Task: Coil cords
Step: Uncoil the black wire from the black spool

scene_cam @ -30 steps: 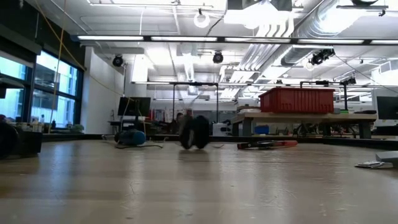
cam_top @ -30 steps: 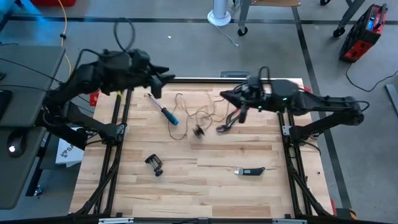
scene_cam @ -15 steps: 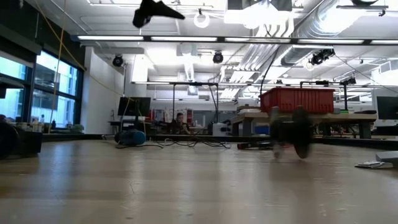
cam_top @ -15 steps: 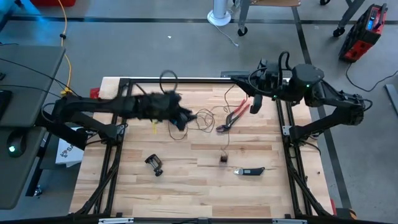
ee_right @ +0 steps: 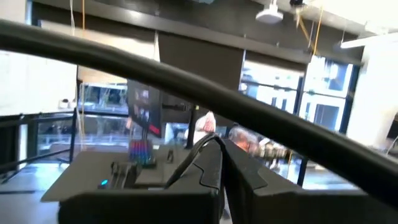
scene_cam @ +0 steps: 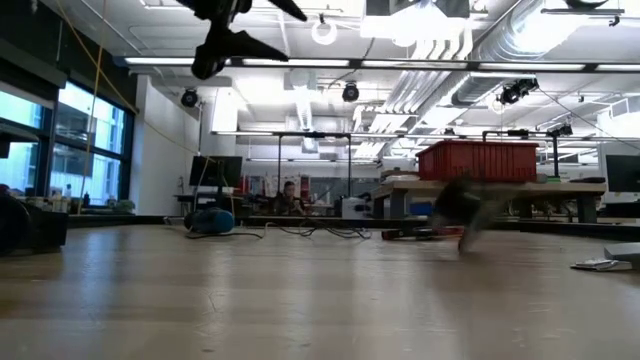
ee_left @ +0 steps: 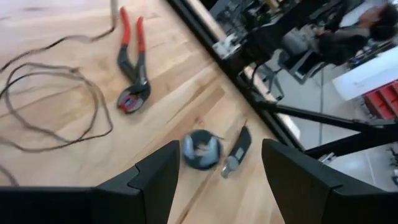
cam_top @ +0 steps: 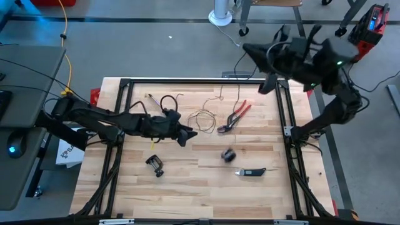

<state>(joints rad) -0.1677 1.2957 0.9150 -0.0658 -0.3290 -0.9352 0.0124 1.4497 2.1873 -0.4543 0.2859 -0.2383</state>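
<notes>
I am seeing the reel (cam_top: 228, 154) dangling ahead of my open left gripper (cam_top: 185, 135), the nearer one, while the shut right gripper (cam_top: 249, 50) is hanging well off beyond the worktop (cam_top: 187, 187).

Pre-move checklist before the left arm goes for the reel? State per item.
1. Left gripper open and empty: ok, fingers spread.
2. Reel at rest: not ok, it shows smeared in every view, likely swinging on its cord.
3. Reel in front of the left gripper: ok, it hangs above the table between the fingers' line of sight in the left wrist view.
4. Cord clear of the pliers: cannot tell, the loose loops lie right beside them.
5. Right gripper out of the way: ok, shut, raised beyond the table's far edge.
</notes>
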